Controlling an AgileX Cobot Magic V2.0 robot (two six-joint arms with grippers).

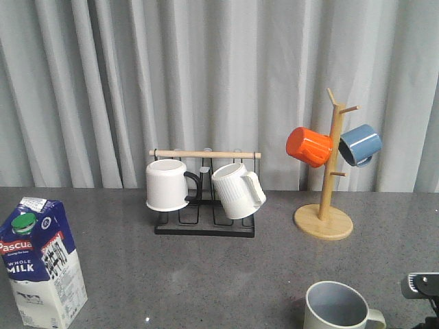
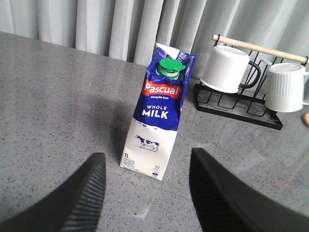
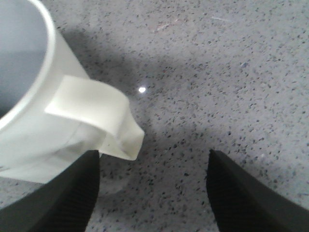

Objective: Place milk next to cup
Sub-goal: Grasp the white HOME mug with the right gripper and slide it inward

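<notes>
The milk, a blue and white gable-top carton with a green cap, stands upright at the table's front left. In the left wrist view the milk is just ahead of my left gripper, which is open and empty, its fingers apart from the carton. The cup, pale grey-green with a greyish-blue inside, sits at the front right. My right gripper is open over bare table beside the cup, with the cup's handle close to one finger. No print shows on the cup.
A black wire rack with a wooden bar holds a white mug with a black handle and a white ribbed mug. A wooden mug tree carries an orange mug and a blue mug. Grey curtains hang behind.
</notes>
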